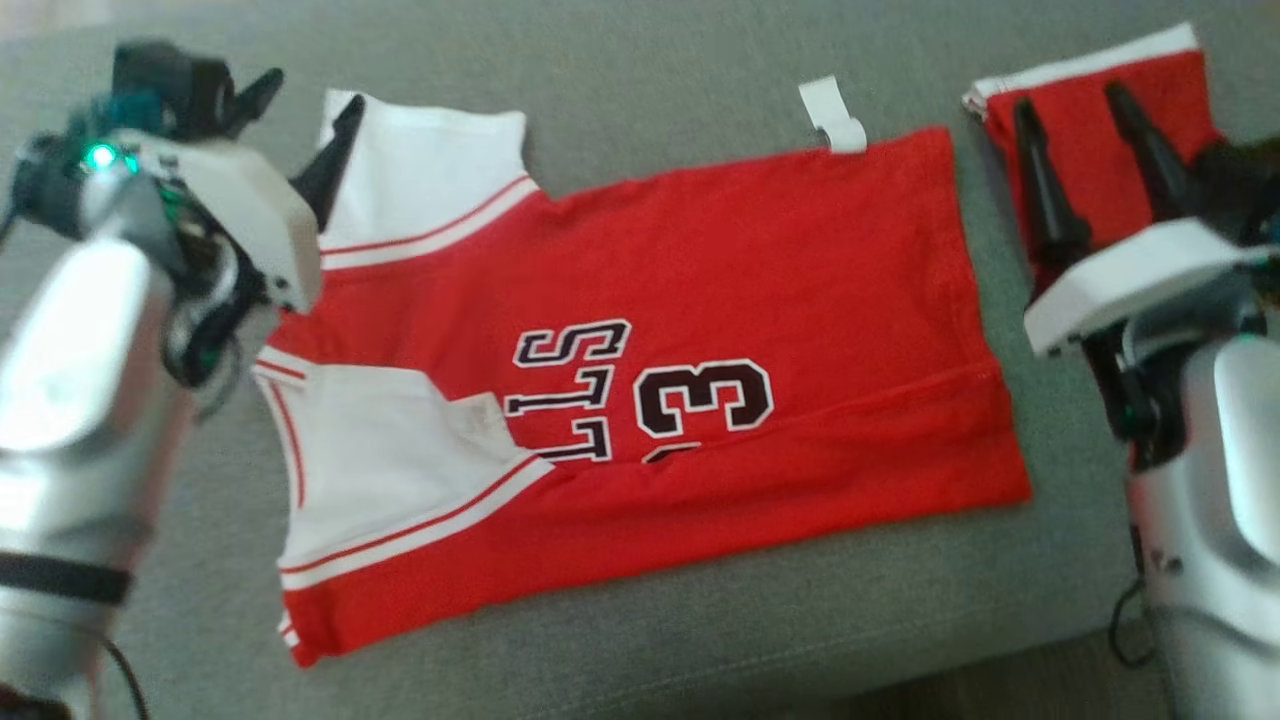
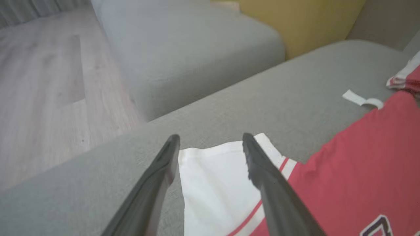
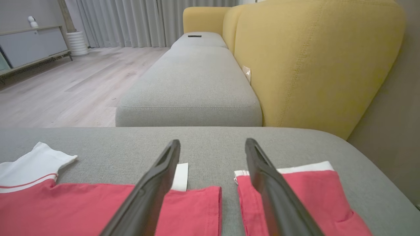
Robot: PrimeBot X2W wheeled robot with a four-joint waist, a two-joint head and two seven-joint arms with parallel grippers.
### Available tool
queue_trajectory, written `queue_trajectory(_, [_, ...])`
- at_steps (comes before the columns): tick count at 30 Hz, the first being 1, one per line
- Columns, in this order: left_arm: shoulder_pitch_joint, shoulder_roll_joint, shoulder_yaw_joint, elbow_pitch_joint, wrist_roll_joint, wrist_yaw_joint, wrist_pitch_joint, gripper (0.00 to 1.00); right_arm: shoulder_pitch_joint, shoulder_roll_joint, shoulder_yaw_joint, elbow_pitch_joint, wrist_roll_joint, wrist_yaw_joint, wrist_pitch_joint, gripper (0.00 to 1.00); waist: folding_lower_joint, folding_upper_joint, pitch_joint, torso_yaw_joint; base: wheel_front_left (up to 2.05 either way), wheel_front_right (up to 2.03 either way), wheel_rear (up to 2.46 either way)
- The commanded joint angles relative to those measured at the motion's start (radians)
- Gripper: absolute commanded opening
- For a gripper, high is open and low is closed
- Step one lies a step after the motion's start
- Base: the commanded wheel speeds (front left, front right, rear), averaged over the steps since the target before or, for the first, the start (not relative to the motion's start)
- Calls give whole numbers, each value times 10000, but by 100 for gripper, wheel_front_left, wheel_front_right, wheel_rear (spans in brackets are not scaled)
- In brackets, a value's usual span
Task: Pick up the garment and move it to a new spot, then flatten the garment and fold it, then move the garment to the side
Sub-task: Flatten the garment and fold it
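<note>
The jersey [image 1: 700,330] bears black, white-edged writing near the middle of the head view: the letters L, L, S stacked one over another and a large 3 to their right, all lying on their sides. More lettering is cut off at a fold below them. A white tag [image 1: 835,115] sticks out from the jersey's upper edge, and no print on it can be made out. The jersey lies flat on the grey cushion [image 1: 700,650] with its long axis running left to right across the frame, rising a little toward the right. Its white shoulder panels with red stripes point to the left and its plain red hem to the right, and a crease runs along the lower right part. The left gripper [image 1: 311,95] is at the upper left, its fingers spread and gripping nothing, over the jersey's white upper-left corner; in the left wrist view the fingers [image 2: 170,154] flank that corner. The right gripper [image 1: 1068,98] at the upper right is likewise released and empty, its fingers over a separate red cloth [image 1: 1090,170] with a white band, which lies just beside the jersey's hem. In the right wrist view a strip of grey cushion separates the two.
</note>
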Motion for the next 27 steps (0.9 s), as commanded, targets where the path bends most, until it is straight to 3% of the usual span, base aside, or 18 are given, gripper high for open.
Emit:
queue_trajectory(1, [-788, 878, -219, 36, -356, 18, 411, 100, -510, -130, 325, -241, 89, -9, -121, 100, -4, 0, 625, -471, 0, 0, 0])
queue_trajectory(10, [-2555, 2097, -1809, 1531, -1559, 15, 957, 100, -1394, -85, 1065, 102, 245, -9, -389, 100, -4, 0, 1561, -1000, 0, 0, 0])
queue_trajectory(19, [-3532, 2388, -3134, 2532, -2457, 14, 1062, 100, -1794, -103, 1510, 318, 381, -9, -597, 100, -4, 0, 2061, -1316, 0, 0, 0])
queue_trajectory(26, [-3765, 2290, -3845, 3036, -3312, 14, 1515, 100, -1927, -224, 1547, 412, 443, -9, -609, 100, -4, 0, 2088, -1350, 0, 0, 0])
queue_trajectory(27, [-3763, 2263, -3943, 3009, -3536, 14, 1659, 77, -1950, -259, 1518, 439, 461, -9, -599, 100, -4, 0, 2083, -1332, 0, 0, 0])
